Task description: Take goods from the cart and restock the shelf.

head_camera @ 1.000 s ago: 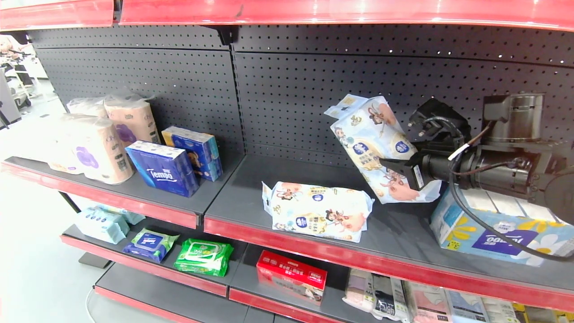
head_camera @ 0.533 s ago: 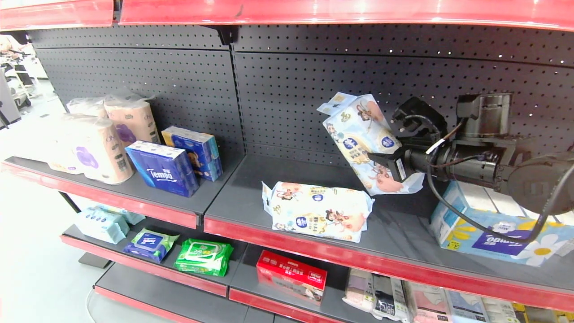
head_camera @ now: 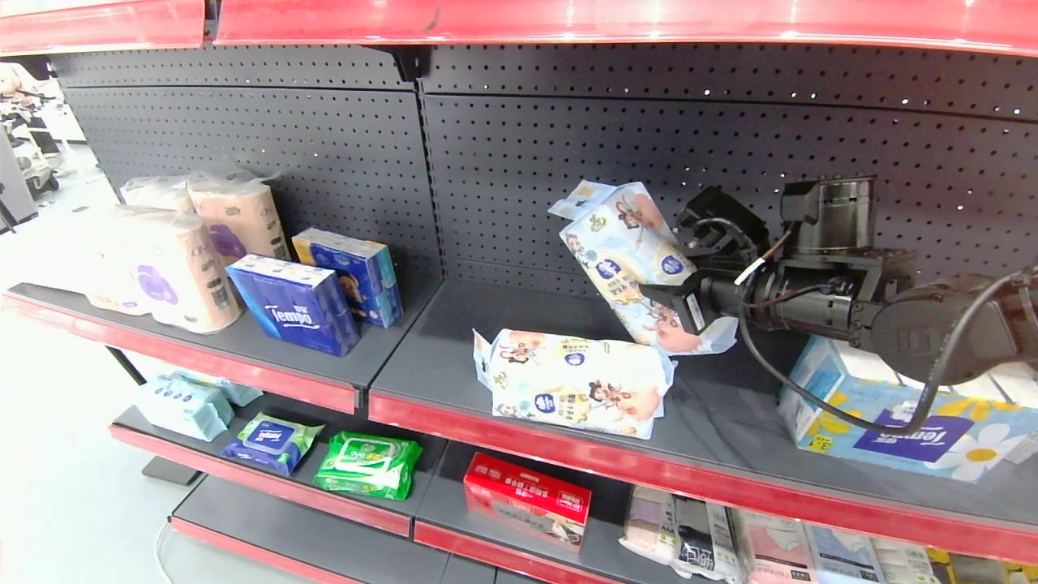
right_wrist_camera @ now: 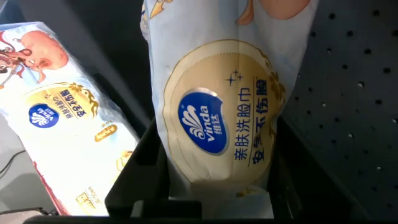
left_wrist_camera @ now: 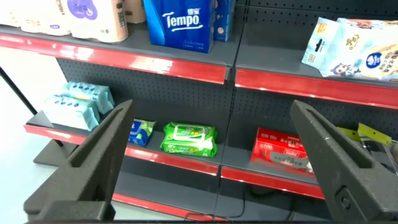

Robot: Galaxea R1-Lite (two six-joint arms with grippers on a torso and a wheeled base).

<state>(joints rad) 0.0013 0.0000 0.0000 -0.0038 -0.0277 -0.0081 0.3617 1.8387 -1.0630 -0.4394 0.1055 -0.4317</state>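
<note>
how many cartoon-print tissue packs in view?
2. One pack lies on the shelf near its front edge; the other pack tilts above it, clamped in the right gripper. Others may be hidden.

A soft pale-blue plastic pack with cartoon prints (head_camera: 623, 258) hangs tilted in the air, its top leaning to the left and its lower end clamped in the right gripper (head_camera: 696, 312). Under it is the dark grey metal shelf with red front edge (head_camera: 714, 422). There a second pack of the same kind (head_camera: 574, 381) lies on its side near the front edge.

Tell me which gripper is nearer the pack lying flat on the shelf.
Right. The right gripper, shut on a matching pack, hangs just above the lying pack; the left gripper is down by the lower shelves.
</note>
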